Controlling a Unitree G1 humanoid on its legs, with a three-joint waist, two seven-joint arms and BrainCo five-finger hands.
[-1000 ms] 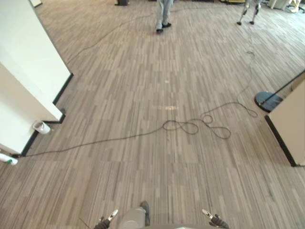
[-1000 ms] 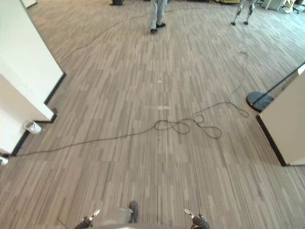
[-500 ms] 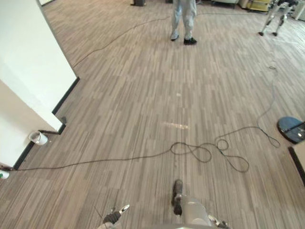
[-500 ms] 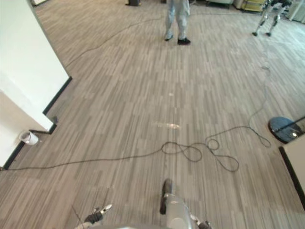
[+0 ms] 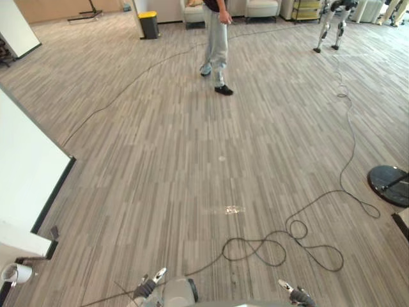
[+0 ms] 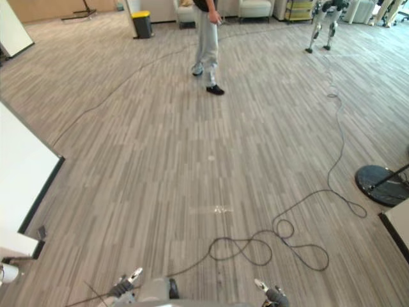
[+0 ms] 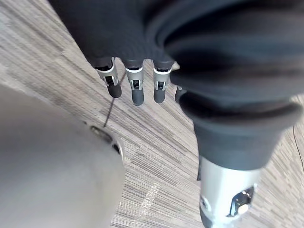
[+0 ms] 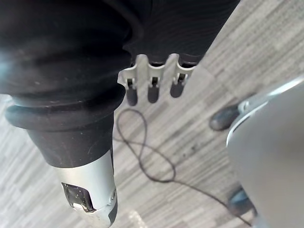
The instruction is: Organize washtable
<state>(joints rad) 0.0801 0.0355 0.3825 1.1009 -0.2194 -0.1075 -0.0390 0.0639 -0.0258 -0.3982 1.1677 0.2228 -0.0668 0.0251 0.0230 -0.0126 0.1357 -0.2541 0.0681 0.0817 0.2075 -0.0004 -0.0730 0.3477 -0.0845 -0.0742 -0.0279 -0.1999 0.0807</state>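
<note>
— Left robot hand (image 7: 137, 90)?
— Hangs at the near left, fingers straight and slack, nothing in them. Same with the right robot hand (image 8: 153, 91) at the near right: loose, empty.

— And the wash bench?
— Cannot tell where from here. Ahead, open floor (image 5: 192, 160) in narrow grey-brown strips, matte and flat. At the left, a smooth white wall panel (image 5: 29, 179) with a black skirting.

— Anything small nearby?
— A little white cup (image 5: 14, 273) at the near left, on the floor by the panel's foot; cannot tell whether upright or tipped. Far off, a person (image 5: 216, 45) in pale trousers and dark shoes, a dark bin with a yellow lid (image 5: 149, 24) and another humanoid robot (image 5: 332, 25). At the right, a round black stand base (image 5: 388, 185).

— Handling, then?
— Going by the task alone: probably light wash things, some hard and smooth, likely slick when wet, some soft. Best taken round the middle of the body, not by a cap or rim. As for the cup, should it belong: looks thin-walled, light, easy to crush, so a gentle hold round the side wall.
</note>
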